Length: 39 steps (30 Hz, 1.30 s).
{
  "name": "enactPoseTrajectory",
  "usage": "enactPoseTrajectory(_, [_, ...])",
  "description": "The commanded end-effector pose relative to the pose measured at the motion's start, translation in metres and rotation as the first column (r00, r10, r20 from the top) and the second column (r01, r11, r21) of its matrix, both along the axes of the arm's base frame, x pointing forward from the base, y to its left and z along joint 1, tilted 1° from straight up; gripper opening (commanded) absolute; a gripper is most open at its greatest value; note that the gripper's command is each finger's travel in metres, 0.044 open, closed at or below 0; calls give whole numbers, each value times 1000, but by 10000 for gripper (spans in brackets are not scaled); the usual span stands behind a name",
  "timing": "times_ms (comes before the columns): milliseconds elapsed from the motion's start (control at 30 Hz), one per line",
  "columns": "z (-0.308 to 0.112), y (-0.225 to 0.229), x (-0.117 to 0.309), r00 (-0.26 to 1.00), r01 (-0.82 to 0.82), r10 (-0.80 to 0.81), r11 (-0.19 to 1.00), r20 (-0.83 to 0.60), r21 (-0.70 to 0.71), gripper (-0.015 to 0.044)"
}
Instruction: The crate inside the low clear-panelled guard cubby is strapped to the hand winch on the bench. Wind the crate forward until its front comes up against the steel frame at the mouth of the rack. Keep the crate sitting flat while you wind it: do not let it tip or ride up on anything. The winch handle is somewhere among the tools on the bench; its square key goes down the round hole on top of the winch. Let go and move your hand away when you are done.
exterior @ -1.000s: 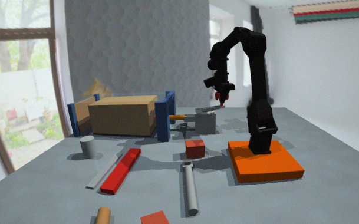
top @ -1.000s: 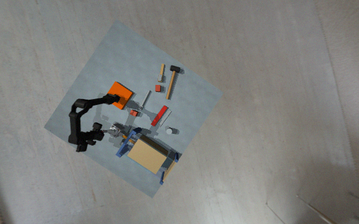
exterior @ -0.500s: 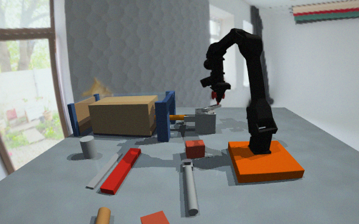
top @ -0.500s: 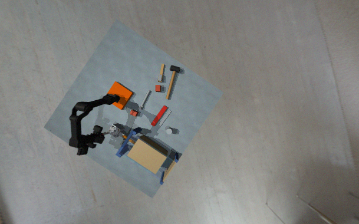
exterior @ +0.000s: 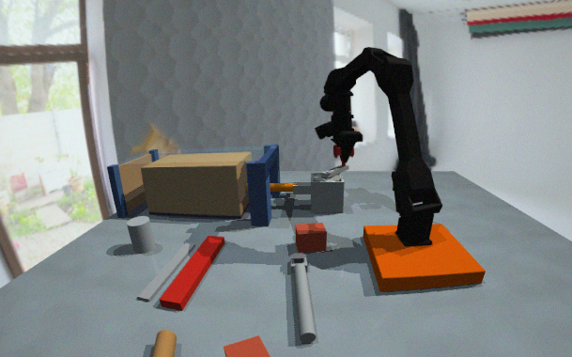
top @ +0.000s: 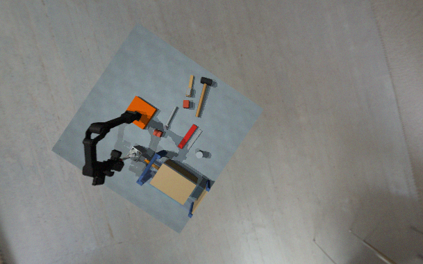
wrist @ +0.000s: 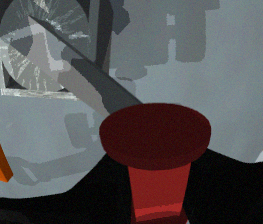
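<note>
The crate [top: 175, 184] [exterior: 194, 190] sits flat inside the clear-panelled cubby. A short gap shows between its front and the blue frame [top: 148, 171] [exterior: 259, 199], with the orange strap [top: 146, 162] [exterior: 283, 187] running through to the grey winch [top: 135, 154] [exterior: 328, 197] [wrist: 47, 94]. The grey winch handle [exterior: 335, 172] [wrist: 119, 95] lies across the winch top, its inner end over the round hole; the key is hidden. My gripper [top: 121, 160] [exterior: 344, 159] [wrist: 144, 135] is shut on the handle's outer end, above and beyond the winch's side.
The orange base [top: 137, 104] [exterior: 429, 265] and a red block [top: 158, 133] [exterior: 311, 239] are near the winch. A grey tool [top: 172, 117] [exterior: 304, 301], red bar [top: 187, 136] [exterior: 193, 272], grey strip [top: 195, 139] [exterior: 166, 272], grey cylinder [top: 199, 154] [exterior: 141, 235] and hammer [top: 201, 101] lie further out.
</note>
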<state>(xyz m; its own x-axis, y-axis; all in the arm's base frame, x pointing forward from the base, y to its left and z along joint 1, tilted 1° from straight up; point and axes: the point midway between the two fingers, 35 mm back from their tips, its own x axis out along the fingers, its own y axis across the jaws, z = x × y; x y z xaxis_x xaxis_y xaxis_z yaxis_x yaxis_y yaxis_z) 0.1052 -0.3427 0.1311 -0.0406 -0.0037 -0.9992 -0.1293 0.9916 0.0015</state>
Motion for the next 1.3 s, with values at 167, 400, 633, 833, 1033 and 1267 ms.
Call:
enactPoseTrajectory(167, [2,-13,29,999,-21,22,999,35,-32,0])
enactPoseTrajectory(400, [2,-16,39,999,-21,22,999,36,-32,0])
enactPoseTrajectory(633, [2,-18,49,999,-21,22,999,37,-33,0])
enactPoseTrajectory(833, [2,-18,58,999,-21,22,999,38,-33,0])
enactPoseTrajectory(1033, [2,-18,66,999,-21,22,999,38,-33,0])
enactPoseTrajectory(1267, [2,-17,76,999,-21,23,999,39,-33,0])
